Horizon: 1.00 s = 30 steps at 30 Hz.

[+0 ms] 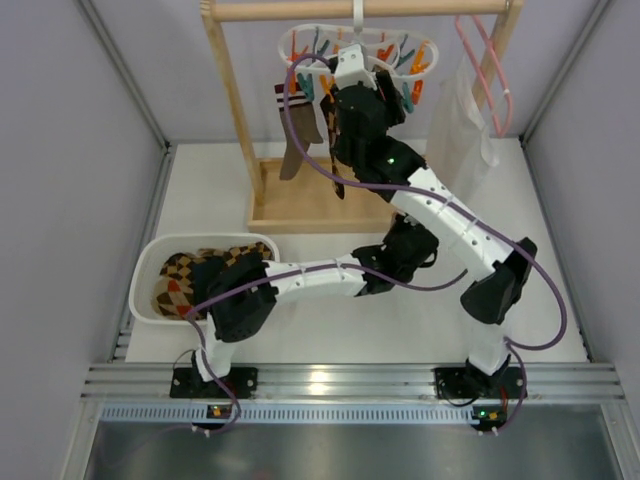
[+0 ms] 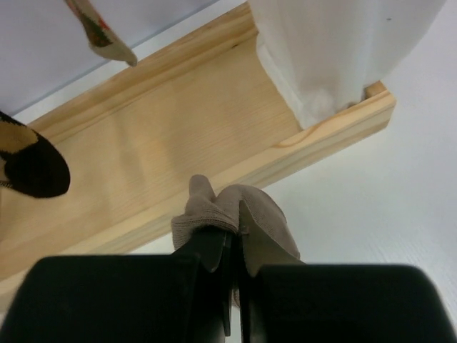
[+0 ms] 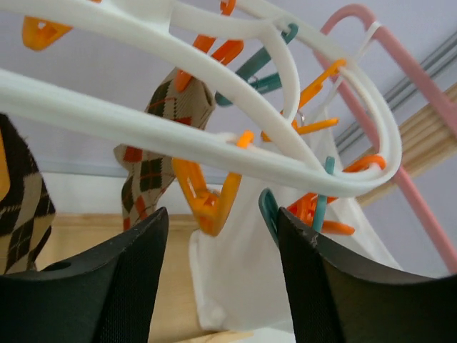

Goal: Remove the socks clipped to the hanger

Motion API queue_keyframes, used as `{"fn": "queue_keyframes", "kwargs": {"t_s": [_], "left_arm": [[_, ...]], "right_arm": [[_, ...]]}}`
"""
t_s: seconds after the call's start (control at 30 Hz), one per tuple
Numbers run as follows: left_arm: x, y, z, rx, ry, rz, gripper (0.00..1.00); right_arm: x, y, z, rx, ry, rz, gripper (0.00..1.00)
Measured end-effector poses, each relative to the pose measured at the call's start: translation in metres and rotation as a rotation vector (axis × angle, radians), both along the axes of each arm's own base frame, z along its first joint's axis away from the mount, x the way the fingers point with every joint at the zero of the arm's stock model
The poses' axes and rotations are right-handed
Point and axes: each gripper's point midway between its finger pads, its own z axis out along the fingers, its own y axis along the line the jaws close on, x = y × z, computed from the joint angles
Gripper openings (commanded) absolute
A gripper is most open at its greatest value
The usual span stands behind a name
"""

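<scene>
The white oval hanger (image 1: 425, 50) with orange and teal clothespins hangs from the wooden rail. Two argyle socks (image 1: 297, 130) still hang from it; they also show in the right wrist view (image 3: 153, 168). My right gripper (image 1: 352, 72) is raised just under the hanger ring (image 3: 214, 153). It is open (image 3: 221, 214), with an empty orange clothespin (image 3: 211, 200) between its fingers. My left gripper (image 1: 408, 238) is low in front of the rack base. It is shut (image 2: 235, 229) on a tan sock (image 2: 264, 214).
A white bin (image 1: 145, 270) at the left holds several argyle socks (image 1: 185, 280). The wooden rack base (image 1: 310, 210) lies just ahead of my left gripper (image 2: 178, 128). A white garment (image 1: 460, 120) hangs from a pink hanger (image 1: 490, 70) at the right.
</scene>
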Motion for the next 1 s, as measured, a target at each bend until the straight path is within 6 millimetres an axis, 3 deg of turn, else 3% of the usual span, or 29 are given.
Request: {"fn": "queue_keyframes", "kwargs": {"t_s": [0.23, 0.33, 0.37, 0.57, 0.8, 0.97, 1.0], "left_arm": [[-0.019, 0.063, 0.033, -0.127, 0.017, 0.049, 0.00], [-0.030, 0.086, 0.043, -0.180, 0.030, 0.067, 0.00], [-0.034, 0.093, 0.045, -0.193, 0.036, 0.071, 0.00], [-0.054, 0.146, 0.057, -0.232, 0.061, 0.132, 0.00], [-0.068, 0.209, 0.086, -0.307, 0.057, 0.243, 0.00], [-0.062, 0.286, 0.093, -0.417, 0.073, 0.406, 0.00], [-0.058, 0.311, 0.093, -0.446, 0.070, 0.466, 0.00]], "right_arm": [[-0.034, -0.004, 0.014, 0.144, 0.025, 0.188, 0.80], [-0.055, -0.009, 0.024, 0.226, 0.027, 0.280, 0.91], [-0.063, -0.010, 0.026, 0.250, 0.030, 0.311, 0.99], [-0.106, -0.007, 0.019, 0.391, 0.075, 0.513, 0.99], [-0.138, -0.008, -0.011, 0.477, 0.147, 0.615, 1.00], [-0.148, -0.011, -0.026, 0.501, 0.177, 0.630, 1.00], [-0.148, -0.011, -0.028, 0.504, 0.180, 0.630, 0.99]]}}
